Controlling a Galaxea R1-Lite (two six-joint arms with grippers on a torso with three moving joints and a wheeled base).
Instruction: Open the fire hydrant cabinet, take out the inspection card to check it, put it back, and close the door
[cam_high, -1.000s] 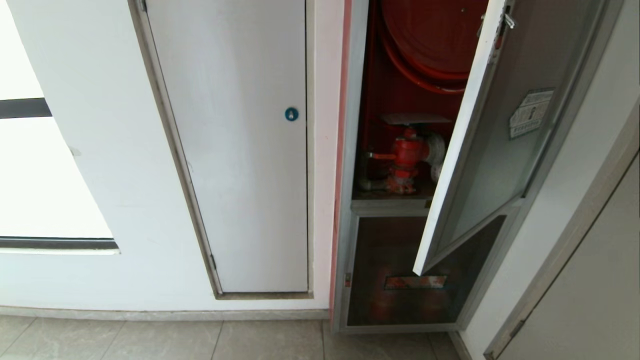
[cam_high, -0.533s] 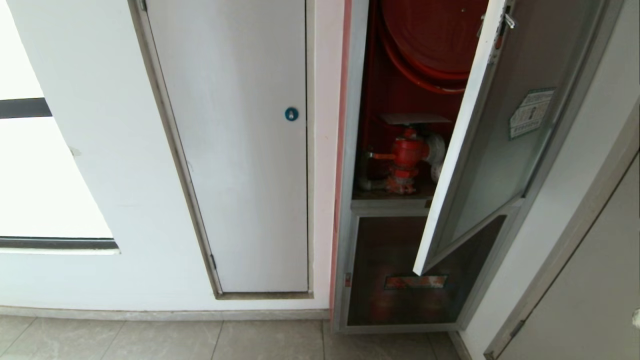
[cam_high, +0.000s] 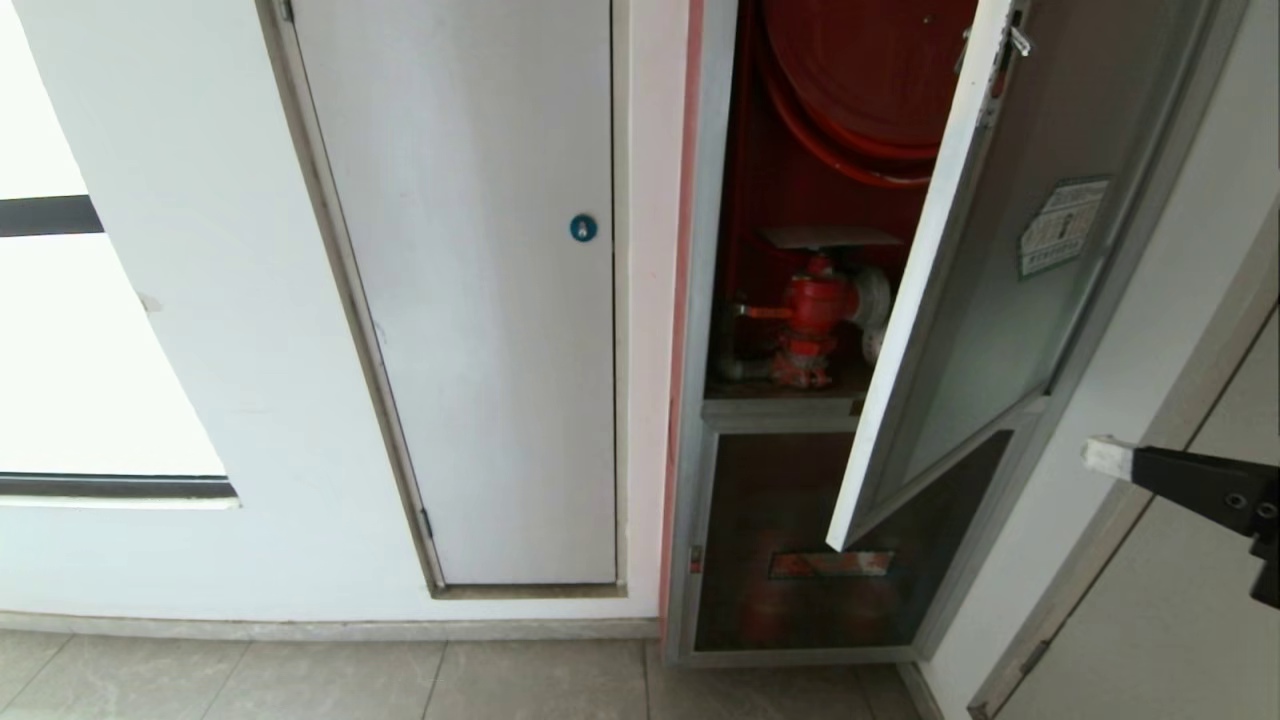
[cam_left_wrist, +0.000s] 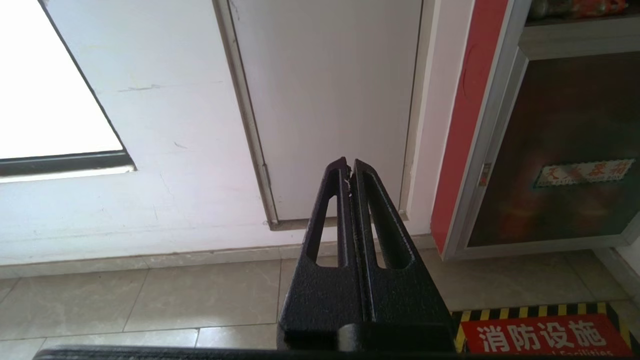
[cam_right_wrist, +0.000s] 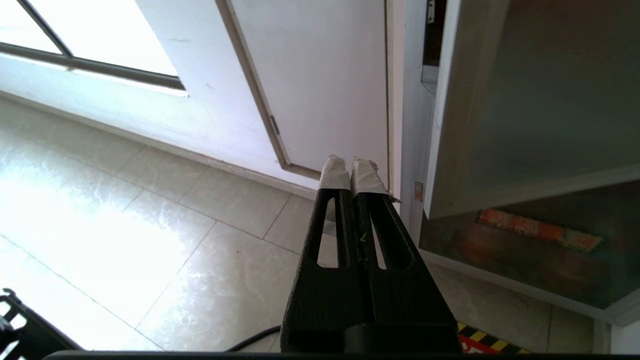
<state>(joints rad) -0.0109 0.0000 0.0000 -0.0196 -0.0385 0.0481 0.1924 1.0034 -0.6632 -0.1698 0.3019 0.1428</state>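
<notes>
The fire hydrant cabinet stands in the wall, red inside, with a red hose reel and a red valve. A flat greyish sheet, the inspection card, lies above the valve. The door hangs partly open toward me, with a sticker on its glass. My right gripper reaches in from the right edge, shut and empty, to the right of the door and below its sticker. In the right wrist view its taped tips point past the door's lower corner. My left gripper is parked low, shut and empty.
A white door with a blue round lock is left of the cabinet. Below the open door is a smaller glass door with a red label strip. A grey door is on the right. A red floor sign with striped border lies on the tiles.
My right gripper has risen into the head view from the lower right. The door, the cabinet and the left arm have not moved.
</notes>
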